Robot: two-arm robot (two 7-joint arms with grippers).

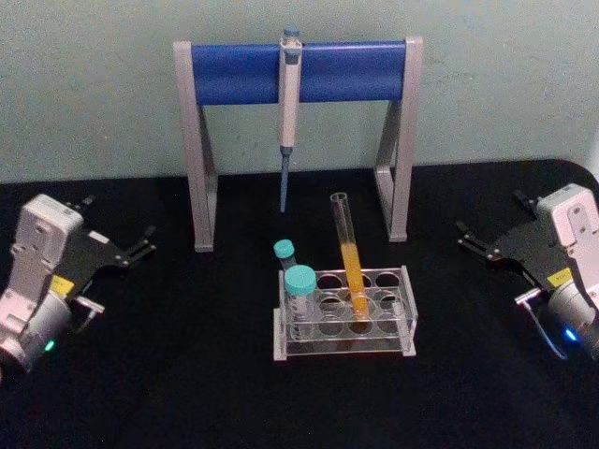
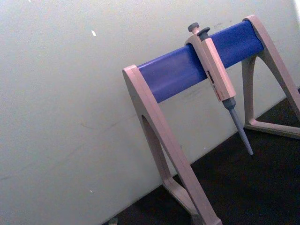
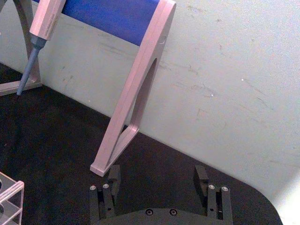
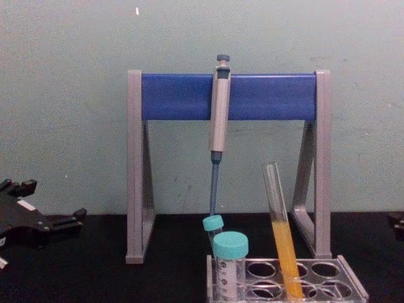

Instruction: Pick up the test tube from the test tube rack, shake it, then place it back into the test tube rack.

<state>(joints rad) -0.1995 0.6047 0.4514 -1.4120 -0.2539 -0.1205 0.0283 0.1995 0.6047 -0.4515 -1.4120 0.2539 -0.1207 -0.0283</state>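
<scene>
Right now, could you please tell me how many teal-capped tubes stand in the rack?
2. The front tube stands in the front row at the rack's left end; the back tube stands just behind it. I see none hidden.

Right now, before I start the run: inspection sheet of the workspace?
Surface: black tabletop, no spills seen.
Job's things: long uncapped clear glass test tube, orange-yellow liquid in it, leans in the low clear plastic rack.
Clutter: two teal-capped tubes at the rack's left end; grey pipette hangs on the grey-and-blue stand.
Grippers: left gripper and right gripper at the table's sides, fingers open, holding nothing.
Cables: nothing seen on the tabletop.
Surroundings: pale green wall.
</scene>
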